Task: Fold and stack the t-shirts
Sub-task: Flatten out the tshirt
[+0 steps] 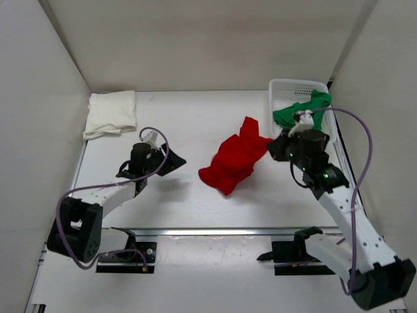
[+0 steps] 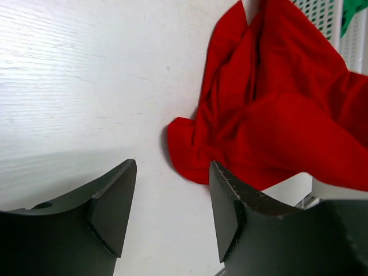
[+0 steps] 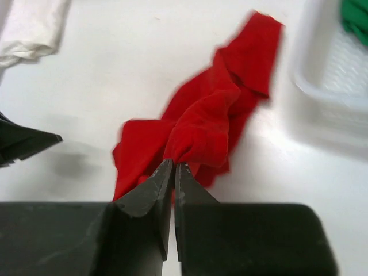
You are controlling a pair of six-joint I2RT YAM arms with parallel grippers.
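**Red shirt pinched at mid-worktop**

The red shirt (image 1: 234,160) lies in a loose, crumpled heap at the middle of the worktop (image 1: 189,117), a little to the right. Its cloth is soft and matte, thrown into deep folds, with one narrow corner pointing toward the far right. The right jaws are closed on a small pucker of this red cloth at the heap's right side, and the fabric gathers into a ridge just at their tips.

The left jaws stand open near the heap's left edge without touching it. Only bare worktop shows between them. They are dark, wedge-shaped and smooth.

The basket (image 1: 280,88) sits at the far right, just beside the red corner. It is white plastic, rectangular, and its walls are a fine mesh. The green shirt (image 1: 303,111) lies bunched inside it, with part draped over the rim.

The white shirt (image 1: 111,114) rests in the far left corner, well apart from the others. It is folded into a flat, roughly square pad with soft, rounded edges.

The worktop is white with a faint wood grain.
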